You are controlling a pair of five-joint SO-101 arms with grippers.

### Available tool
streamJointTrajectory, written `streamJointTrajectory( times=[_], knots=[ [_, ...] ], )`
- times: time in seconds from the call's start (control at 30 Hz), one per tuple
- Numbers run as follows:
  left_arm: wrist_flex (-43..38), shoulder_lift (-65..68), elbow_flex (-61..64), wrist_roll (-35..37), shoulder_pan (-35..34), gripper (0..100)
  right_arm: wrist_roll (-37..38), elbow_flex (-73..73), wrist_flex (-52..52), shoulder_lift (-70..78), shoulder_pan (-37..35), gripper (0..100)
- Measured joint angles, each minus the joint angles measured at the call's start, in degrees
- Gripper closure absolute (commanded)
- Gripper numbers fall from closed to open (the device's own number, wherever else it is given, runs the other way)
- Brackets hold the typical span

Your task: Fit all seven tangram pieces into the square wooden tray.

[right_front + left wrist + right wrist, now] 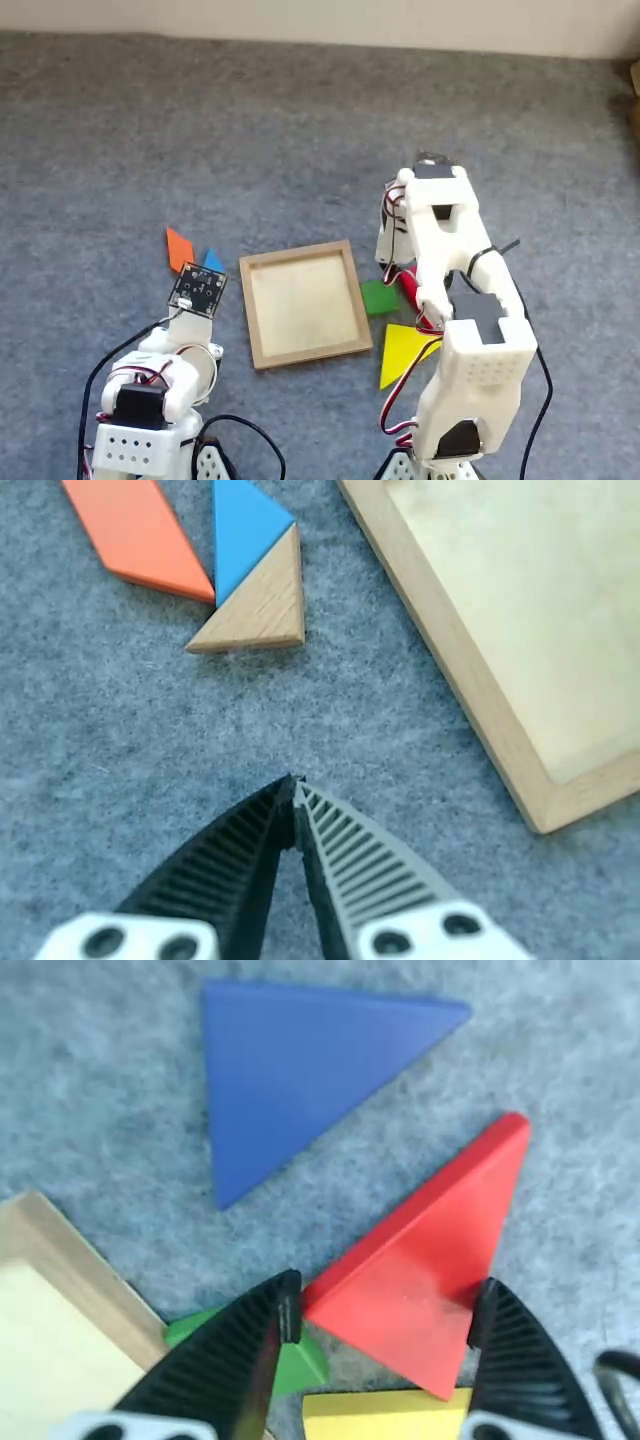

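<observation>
The right gripper (388,1310) stood open and low over the grey mat (300,130), its jaws set to either side of the red triangle (420,1280); whether either pad was touching the piece could not be told. The triangle's nearest edge lay across the gap between the jaws, and its body tapered away from the gripper at a slant to a far tip on the right, so a plain closing looked likely to catch it across that near end. Just beside it on the tray side sat the green square (290,1355), the yellow triangle (380,1415) lay next to the gripper's base, and the dark blue triangle (300,1070) rested apart, to the left of the red tip. The square wooden tray (300,255) held no pieces, and in the high view it lay just past the green square from the red triangle, so this arm was plainly the nearer one for that piece. On the tray's other side the left gripper (296,810) was closed on nothing above bare mat, with the plain wooden triangle (260,605), the light blue triangle (245,530) and the orange parallelogram (135,530) clustered ahead of it, touching one another.
</observation>
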Motion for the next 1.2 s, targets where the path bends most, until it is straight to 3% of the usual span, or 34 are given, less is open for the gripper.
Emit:
streamJointTrajectory(
  times=[0.17,0.57,0.73,0.97,1.2],
  knots=[
    [0.0,0.0,0.0,0.0,0.0,99,0.5,0.1,0.0,0.0,0.8,63.5],
    [0.0,0.0,0.0,0.0,0.0,99,0.5,5.2,-6.0,-0.7,1.5,63.3],
    [0.0,0.0,0.0,0.0,0.0,99,0.5,5.6,-6.4,-1.0,0.9,72.1],
    [0.0,0.0,0.0,0.0,0.0,99,0.5,5.6,-6.4,-1.0,0.9,73.7],
    [0.0,0.0,0.0,0.0,0.0,99,2.8,5.5,-4.4,-1.1,0.9,83.9]
  ],
)
